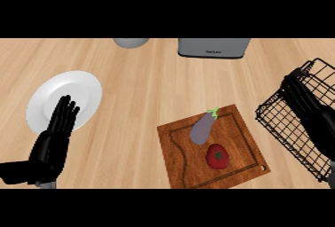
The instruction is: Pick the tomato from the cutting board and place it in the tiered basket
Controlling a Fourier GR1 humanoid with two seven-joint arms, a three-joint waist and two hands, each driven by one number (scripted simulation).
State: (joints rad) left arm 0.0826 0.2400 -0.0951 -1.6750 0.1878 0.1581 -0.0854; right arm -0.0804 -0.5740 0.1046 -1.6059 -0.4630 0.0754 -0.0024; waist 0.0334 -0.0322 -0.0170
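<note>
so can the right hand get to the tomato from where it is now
Probably yes. The right hand shows at the right edge in front of the wire basket, fingers straight, holding nothing. The tomato lies uncovered on the cutting board, with only the eggplant nearby and nothing between.

Small dark marking on grey appliance [214, 47] front, too small to read.
</note>
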